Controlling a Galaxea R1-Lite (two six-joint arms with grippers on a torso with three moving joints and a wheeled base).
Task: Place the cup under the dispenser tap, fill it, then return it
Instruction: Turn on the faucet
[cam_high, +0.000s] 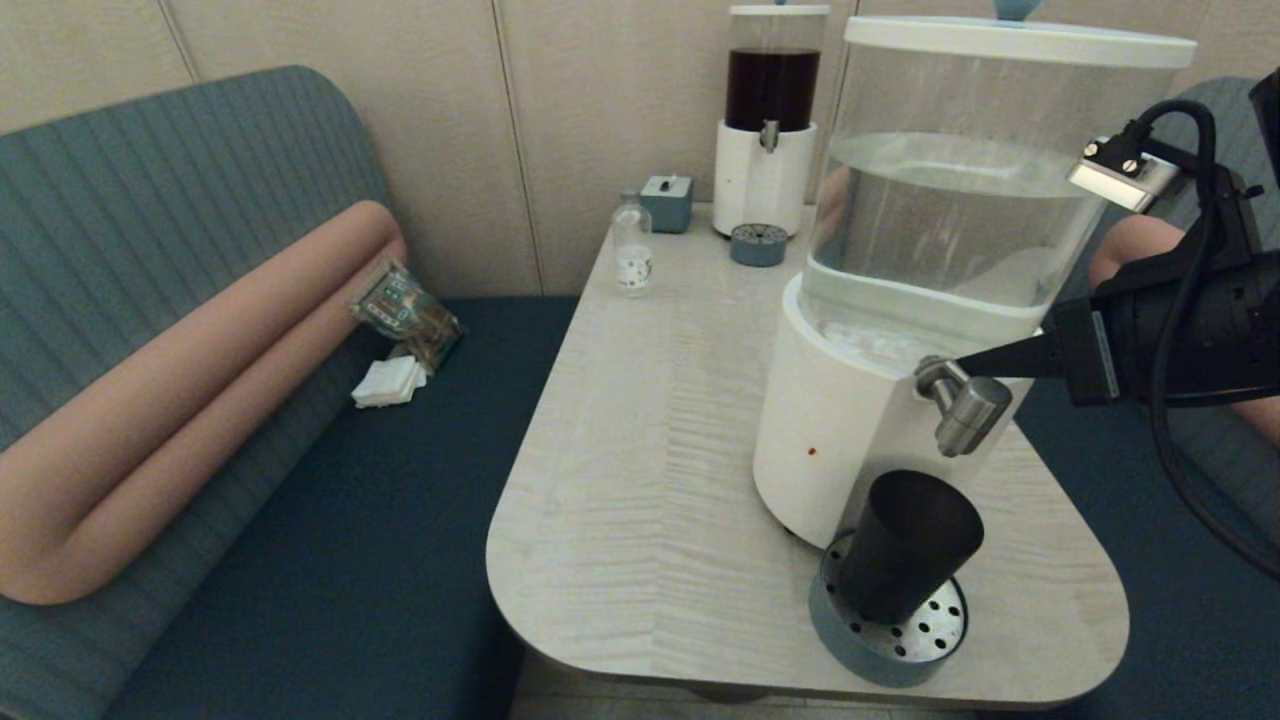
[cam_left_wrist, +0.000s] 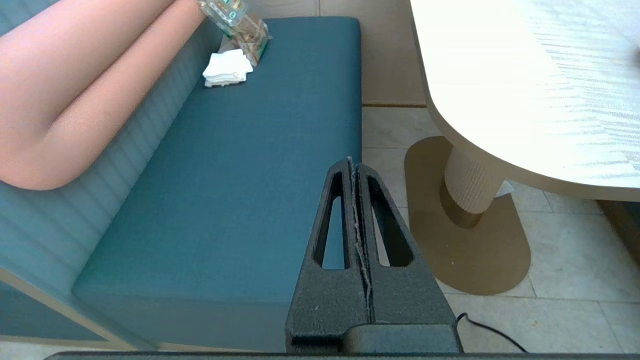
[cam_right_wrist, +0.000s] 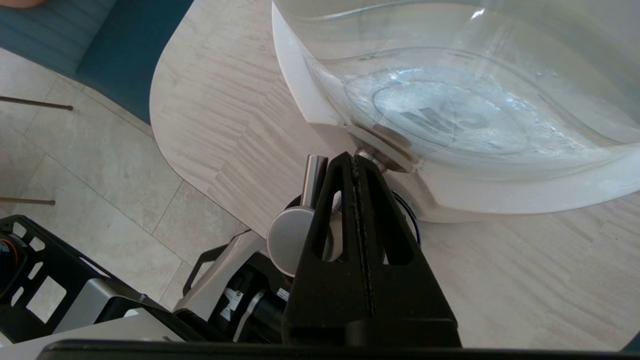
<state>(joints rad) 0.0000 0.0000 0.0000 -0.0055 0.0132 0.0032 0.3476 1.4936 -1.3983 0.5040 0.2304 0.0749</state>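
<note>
The cup (cam_high: 905, 545), a dark tapered tumbler, stands upright on a round perforated drip tray (cam_high: 940, 628), right below the dispenser tap (cam_high: 968, 408). This steel spigot juts from the white base of the big clear dispenser (cam_high: 940, 230), which is half full of water. My right gripper (cam_high: 962, 362) reaches in from the right. It is shut, empty, and its tips lie on the tap's neck. In the right wrist view the shut right gripper (cam_right_wrist: 354, 158) sits beside the tap (cam_right_wrist: 287, 240) and hides most of the cup. My left gripper (cam_left_wrist: 352, 162) is shut and parked in front of the bench.
At the table's back stand a slimmer dispenser (cam_high: 770, 120) of dark liquid, a small clear bottle (cam_high: 632, 250), a blue-grey box (cam_high: 666, 202) and a second small tray (cam_high: 758, 243). A packet (cam_high: 405, 310) and napkins (cam_high: 390, 380) lie on the teal bench (cam_high: 400, 480). The table's rounded front edge (cam_high: 600, 655) is close to the cup.
</note>
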